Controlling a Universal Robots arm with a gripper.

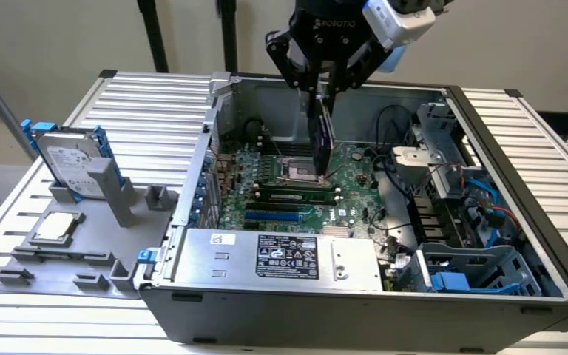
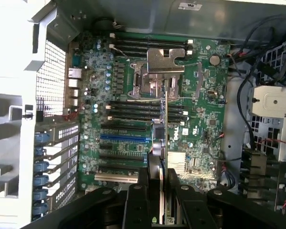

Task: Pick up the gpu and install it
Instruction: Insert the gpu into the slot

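Hand [image 1: 321, 95] clenched on the gpu [image 1: 319, 144], fingers [image 2: 144, 200] pressing its two flat faces near the top edge. Card hangs upright and edge-on above the motherboard [image 1: 294, 188], lower end near the CPU socket [image 2: 164, 67], not seated in any slot. Can't tell if the lower edge touches the board. In the wrist view the hand [image 2: 161, 186] holds the gpu [image 2: 158, 143] as a thin strip over the motherboard [image 2: 200, 109].

Handling, my read: light, stiff, thin board. Fragile at the components and the connector edge. Smooth faces, so it could pivot in a two-point pinch. Best hold is the flat faces by the upper edge, clear of the contacts.

Room:
- Expansion slots [image 2: 124, 137] sit on the motherboard's side toward the power supply [image 1: 274, 255], which borders the board closely.
- Drive cage [image 1: 442, 148] and loose cables [image 1: 487, 211] crowd the motherboard on the exterior view's right.
- Open above.

Well away from the motherboard, outside the case [image 1: 363, 318] on the table [image 1: 146, 96]: hard drive [image 1: 67, 159], CPU chip [image 1: 55, 225].
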